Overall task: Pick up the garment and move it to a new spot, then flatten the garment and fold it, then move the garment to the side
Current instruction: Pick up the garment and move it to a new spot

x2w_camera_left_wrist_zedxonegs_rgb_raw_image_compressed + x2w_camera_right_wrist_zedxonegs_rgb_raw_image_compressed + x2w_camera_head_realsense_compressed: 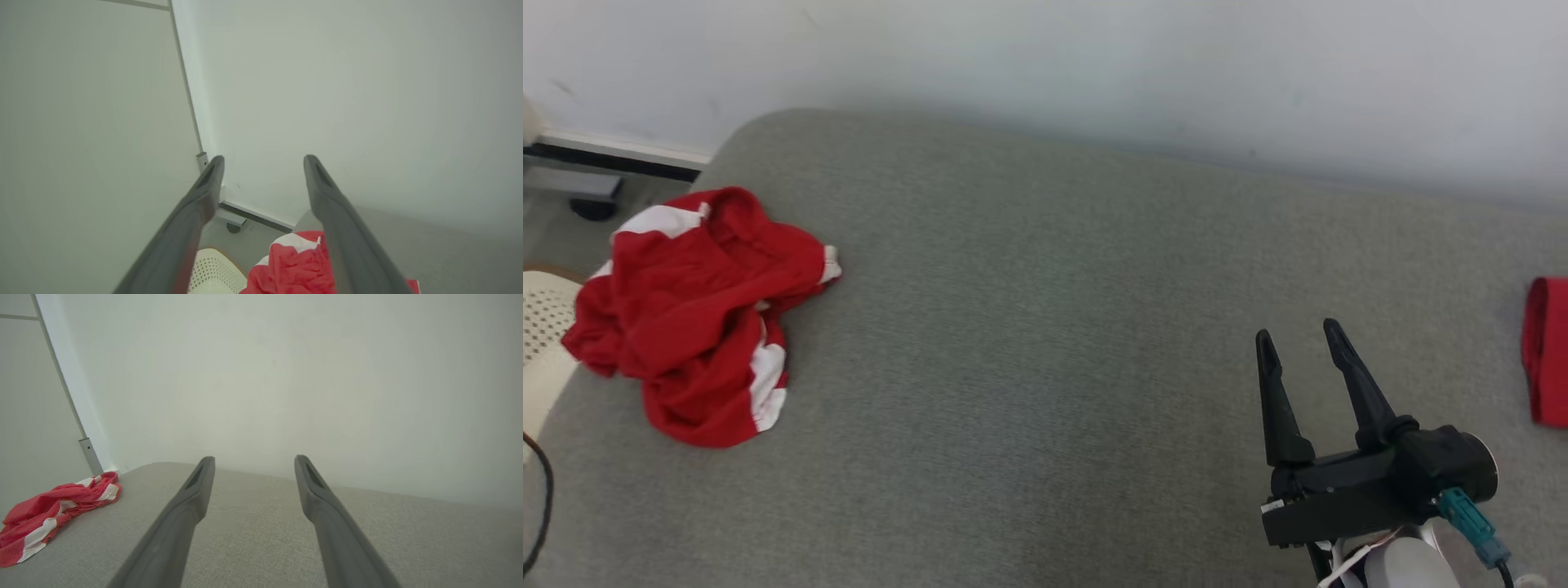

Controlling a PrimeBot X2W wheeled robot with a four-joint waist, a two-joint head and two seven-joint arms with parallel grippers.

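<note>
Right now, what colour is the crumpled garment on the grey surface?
The garment is red with white bands, clearest in the head view.

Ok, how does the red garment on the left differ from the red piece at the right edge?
The red-and-white garment lies crumpled in a heap; the red cloth looks flat and folded. The garment has white bands; the cloth shows plain red. Both rest on the grey fabric surface.

My head camera looks down on the cushion (1045, 327), both wrist cameras face the wall (367, 102), all sharing the garment (694, 318).
</note>
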